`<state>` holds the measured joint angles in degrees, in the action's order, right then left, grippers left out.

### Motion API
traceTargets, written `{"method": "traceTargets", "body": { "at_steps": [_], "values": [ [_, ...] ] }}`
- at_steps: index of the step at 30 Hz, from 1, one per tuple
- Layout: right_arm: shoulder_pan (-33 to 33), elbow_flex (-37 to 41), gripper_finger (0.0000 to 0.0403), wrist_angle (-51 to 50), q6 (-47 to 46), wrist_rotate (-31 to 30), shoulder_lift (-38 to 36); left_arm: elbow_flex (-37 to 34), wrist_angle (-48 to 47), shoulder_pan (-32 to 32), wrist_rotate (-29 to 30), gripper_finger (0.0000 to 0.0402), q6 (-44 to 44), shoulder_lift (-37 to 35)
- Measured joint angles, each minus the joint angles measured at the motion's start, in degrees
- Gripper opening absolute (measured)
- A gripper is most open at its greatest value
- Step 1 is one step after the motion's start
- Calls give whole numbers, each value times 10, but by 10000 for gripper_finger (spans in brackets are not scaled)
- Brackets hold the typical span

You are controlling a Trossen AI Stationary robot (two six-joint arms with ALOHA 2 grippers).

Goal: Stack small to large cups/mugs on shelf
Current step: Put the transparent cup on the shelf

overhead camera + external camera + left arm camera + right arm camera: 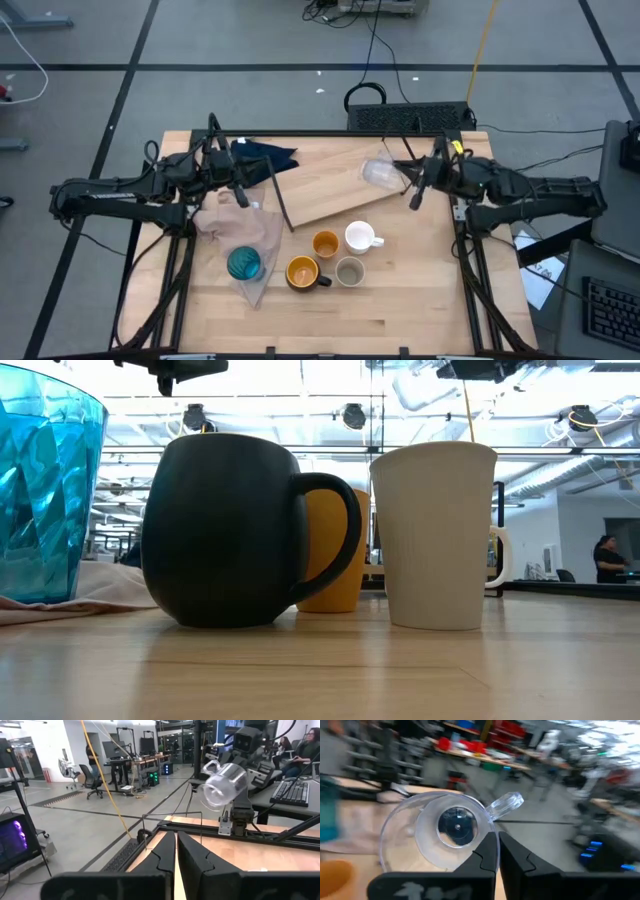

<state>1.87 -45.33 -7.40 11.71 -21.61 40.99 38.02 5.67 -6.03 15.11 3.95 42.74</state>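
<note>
The clear cup [381, 173] is off the bench, lying on its side in the air above the far right part of the shelf [330, 195]. The right pincer [493, 851] is clamped on the cup's rim beside the handle. The shelf, a light-wood board with a thin black rod frame, lies flat and angled across the far middle of the bench [400, 310].

Four vessels stand grouped near the bench centre: the small orange cup [325, 243], the white mug [360, 237], the grey-beige cup [350, 271] and the dark mug [303, 272] with its orange inside. The teal tumbler [244, 263] stands left of them on a pinkish-beige cloth [240, 232]. A dark blue cloth [262, 157] lies at the far left.

The bench top is pale wood. The room behind holds desks, chairs, monitors and seated people.

The right arm reaches in from the right edge. The left pincer [176, 851] hangs over the far left of the bench with its fingers together, holding nothing.
</note>
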Motion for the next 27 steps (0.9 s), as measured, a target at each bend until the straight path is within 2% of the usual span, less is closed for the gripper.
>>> {"method": "traceTargets", "body": {
  "at_steps": [5, 12, 19, 23, 27],
  "values": [
    [71, 0, 0, -30, -34, 96, 1, 0, -6, 0, 0, 21, 0, 0],
    [168, 0, 0, -17, -63, 229, 11, 0, -15, 0, 0, 21, 0, 0],
    [261, -25, 0, -24, -65, 284, 66, 0, -16, 0, 0, 21, 0, 0],
    [295, -95, 0, -66, -46, 308, 124, 0, -17, 0, 0, 21, 0, 0],
    [320, -183, 0, -174, -12, 309, 192, 0, -25, 0, 0, 21, 0, 0]
  ]
}}
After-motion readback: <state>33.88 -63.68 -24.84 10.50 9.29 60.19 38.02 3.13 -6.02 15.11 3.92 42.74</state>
